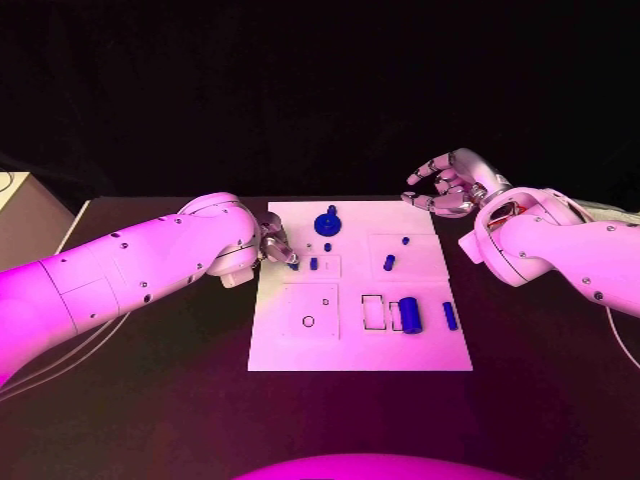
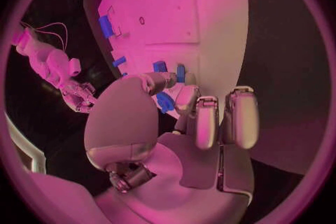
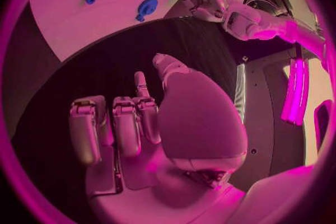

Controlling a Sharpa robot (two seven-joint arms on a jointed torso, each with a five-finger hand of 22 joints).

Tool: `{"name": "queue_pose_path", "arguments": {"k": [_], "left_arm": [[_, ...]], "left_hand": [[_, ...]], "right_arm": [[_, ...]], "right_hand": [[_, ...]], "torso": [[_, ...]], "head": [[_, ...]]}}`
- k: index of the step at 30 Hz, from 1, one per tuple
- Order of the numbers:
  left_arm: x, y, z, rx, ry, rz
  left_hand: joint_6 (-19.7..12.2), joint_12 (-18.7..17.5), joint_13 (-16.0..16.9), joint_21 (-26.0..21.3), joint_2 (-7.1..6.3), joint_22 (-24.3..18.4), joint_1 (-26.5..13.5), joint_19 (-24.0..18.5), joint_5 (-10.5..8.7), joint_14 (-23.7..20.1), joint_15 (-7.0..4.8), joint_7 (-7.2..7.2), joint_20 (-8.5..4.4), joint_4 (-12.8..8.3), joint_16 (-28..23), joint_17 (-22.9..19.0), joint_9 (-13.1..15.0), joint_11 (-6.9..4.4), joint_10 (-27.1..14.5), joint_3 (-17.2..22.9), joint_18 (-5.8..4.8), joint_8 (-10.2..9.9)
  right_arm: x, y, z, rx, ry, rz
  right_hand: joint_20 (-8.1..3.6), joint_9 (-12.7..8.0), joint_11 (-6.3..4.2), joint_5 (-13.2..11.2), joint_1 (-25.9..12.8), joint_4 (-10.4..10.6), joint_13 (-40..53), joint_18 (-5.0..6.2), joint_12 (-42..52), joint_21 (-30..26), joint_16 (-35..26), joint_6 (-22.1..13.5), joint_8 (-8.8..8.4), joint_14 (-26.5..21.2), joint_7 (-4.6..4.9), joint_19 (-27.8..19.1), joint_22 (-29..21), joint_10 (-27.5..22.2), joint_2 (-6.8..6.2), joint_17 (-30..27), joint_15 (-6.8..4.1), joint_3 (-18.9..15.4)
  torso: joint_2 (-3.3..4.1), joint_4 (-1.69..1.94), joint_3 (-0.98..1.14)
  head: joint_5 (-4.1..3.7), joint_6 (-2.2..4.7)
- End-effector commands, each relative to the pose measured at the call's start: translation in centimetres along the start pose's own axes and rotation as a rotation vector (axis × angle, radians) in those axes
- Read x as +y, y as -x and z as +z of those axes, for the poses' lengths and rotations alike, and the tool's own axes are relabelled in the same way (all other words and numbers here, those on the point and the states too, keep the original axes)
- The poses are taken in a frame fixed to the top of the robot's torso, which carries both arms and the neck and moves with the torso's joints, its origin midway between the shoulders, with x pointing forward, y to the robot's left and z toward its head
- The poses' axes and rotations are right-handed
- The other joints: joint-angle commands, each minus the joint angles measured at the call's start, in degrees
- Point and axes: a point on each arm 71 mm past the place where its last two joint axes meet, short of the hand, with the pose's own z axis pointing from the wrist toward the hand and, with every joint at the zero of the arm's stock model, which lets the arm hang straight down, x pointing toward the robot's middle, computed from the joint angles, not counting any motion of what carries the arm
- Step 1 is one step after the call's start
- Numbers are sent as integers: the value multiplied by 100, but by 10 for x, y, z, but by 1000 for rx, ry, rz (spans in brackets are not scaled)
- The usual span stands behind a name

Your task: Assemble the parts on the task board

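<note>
Black table (image 1: pixel 147 400) bears task board (image 1: pixel 299 345), white box (image 1: pixel 10 215) beside

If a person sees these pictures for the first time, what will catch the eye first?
First the white task board in the middle of the black table, with small blue parts on it. Then the left hand at the board's left edge, fingers near a blue piece, and the right hand, empty, raised beyond the board's far right corner.

head cam: up high, looking down at the task board (image 1: pixel 361 345); wrist cams: close behind each hand; all share the board
</note>
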Motion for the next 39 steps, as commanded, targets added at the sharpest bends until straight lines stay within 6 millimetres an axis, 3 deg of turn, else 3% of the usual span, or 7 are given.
{"name": "queue_pose_path", "arguments": {"k": [1,27,39], "left_arm": [[0,-3,1,1,0,19],[-1,-9,2,40,4,58],[0,-12,5,60,16,51]], "left_hand": [[106,14,-6,33,36,203,-8,36,12,596,-39,-71,-4,-761,19,1507,536,-12,45,793,-39,14],[111,5,-16,33,9,203,-28,36,10,596,-43,-75,-10,-783,19,1507,550,-16,46,834,-39,23],[139,5,-15,31,-79,209,-289,39,-48,596,-68,-134,-21,-649,19,1507,595,-52,83,777,-40,47]], "right_arm": [[1,0,0,2,17,-9],[2,0,-1,2,18,-9],[2,0,-1,3,20,-8]], "right_hand": [[-22,5,-22,28,-68,-1,1262,-89,-5,-14,34,-43,20,585,-6,544,1389,283,5,1503,-30,23],[-22,13,-22,30,-82,3,1261,-86,-6,-24,31,-44,23,583,-6,540,1380,282,4,1496,-30,30],[-22,13,-22,30,-82,3,1261,-86,-6,-24,31,-44,23,583,-6,540,1380,282,4,1496,-30,30]], "torso": [[-3,-3,3],[-1,1,2],[-2,-2,5]], "head": [[-9,-12],[-26,-36],[-40,-47]]}}
